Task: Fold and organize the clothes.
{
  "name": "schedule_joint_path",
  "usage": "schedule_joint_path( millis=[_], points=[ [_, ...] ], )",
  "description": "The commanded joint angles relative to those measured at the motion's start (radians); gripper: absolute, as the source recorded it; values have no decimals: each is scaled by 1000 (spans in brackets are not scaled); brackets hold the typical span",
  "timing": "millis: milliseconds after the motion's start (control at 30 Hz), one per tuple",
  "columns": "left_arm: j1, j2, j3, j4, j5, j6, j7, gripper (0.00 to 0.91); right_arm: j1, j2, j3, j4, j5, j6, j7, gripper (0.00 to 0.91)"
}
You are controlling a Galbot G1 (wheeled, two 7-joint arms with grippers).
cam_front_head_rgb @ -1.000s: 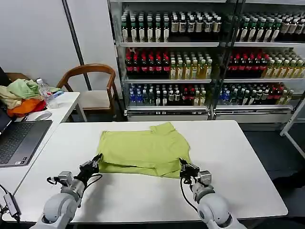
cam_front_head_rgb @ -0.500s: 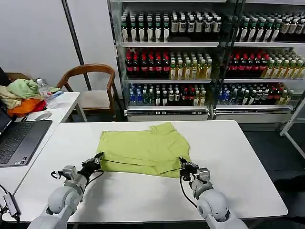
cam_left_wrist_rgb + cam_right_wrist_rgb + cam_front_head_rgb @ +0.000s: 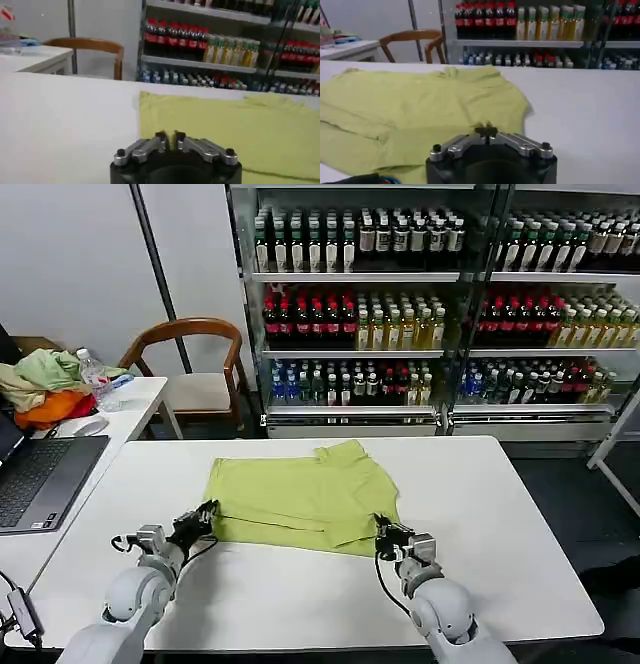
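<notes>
Your left gripper (image 3: 205, 513) pinches the T-shirt's (image 3: 300, 496) near-left corner and your right gripper (image 3: 381, 530) its near-right edge, fingers closed. The shirt lies mid-table (image 3: 500, 514), with a chair (image 3: 190, 349) beyond.

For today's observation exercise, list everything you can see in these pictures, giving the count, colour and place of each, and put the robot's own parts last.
T-shirt: one, lime green, partly folded, middle of the white table.
Garment heap: one, pale green, orange and beige, on the side table to the left.
Laptop: one, dark, open on the side table.
Water bottle: one, clear, beside the heap.
Chair: one, wooden, behind the tables.
Drink shelves: rows of bottles, red, yellow, dark, along the back.
Left gripper: shut, at the shirt's near left corner.
Right gripper: shut, at its near right corner.
</notes>
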Motion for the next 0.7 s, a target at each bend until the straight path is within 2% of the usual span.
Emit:
schedule_joint_path(
  millis=[33, 133, 267, 533, 700],
  points=[
    [46, 29, -63, -47, -7, 3, -5, 907, -2, -6, 19, 15, -26, -13, 15, 907],
    [107, 40, -113, -197, -16, 19, -26, 907, -56, -25, 34, 64, -89, 11, 2, 907],
    [194, 32, -152, -322, -30, 64, -56, 907, -134, -46, 62, 163, -91, 27, -8, 907],
    [220, -4, -113, -294, 1, 141, -93, 907, -206, -38, 69, 202, -86, 24, 6, 907],
    [184, -3, -102, -259, -4, 141, -101, 907, -213, -16, 65, 173, -102, 29, 7, 907]
  ],
)
